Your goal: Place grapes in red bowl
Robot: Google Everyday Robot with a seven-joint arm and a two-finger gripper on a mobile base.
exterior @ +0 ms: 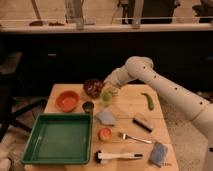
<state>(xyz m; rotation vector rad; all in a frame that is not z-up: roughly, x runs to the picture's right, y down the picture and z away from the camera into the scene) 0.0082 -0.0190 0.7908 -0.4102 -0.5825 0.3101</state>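
Pressed together and clamped on nothing that I can make out, my fingers (107, 84) hang well above the back part of the surface (126, 105). They are just beside the right rim of the dark bowl (85, 88) and above a small pale green thing (106, 96). My white arm (165, 89) comes in from the right, rises to a bend and then slopes down to the left toward them. The grapes (94, 88) seem to lie inside the dark bowl as a mottled dark red patch, but I cannot tell the single berries, so I am not fully sure. The red bowl (67, 100) stands to the left of the dark bowl, near it but apart, close to the left edge of the surface. A small dark cup (88, 106) stands between the two bowls, a little toward the front. A curved green pod (148, 101) lies to the right, well apart from my fingers. At the front left sits a green tray (33, 145). Beside it, to the right, are a grey cloth (106, 117), an orange round thing (105, 133), a fork (135, 138), a brush (119, 156) and a blue sponge (159, 154).
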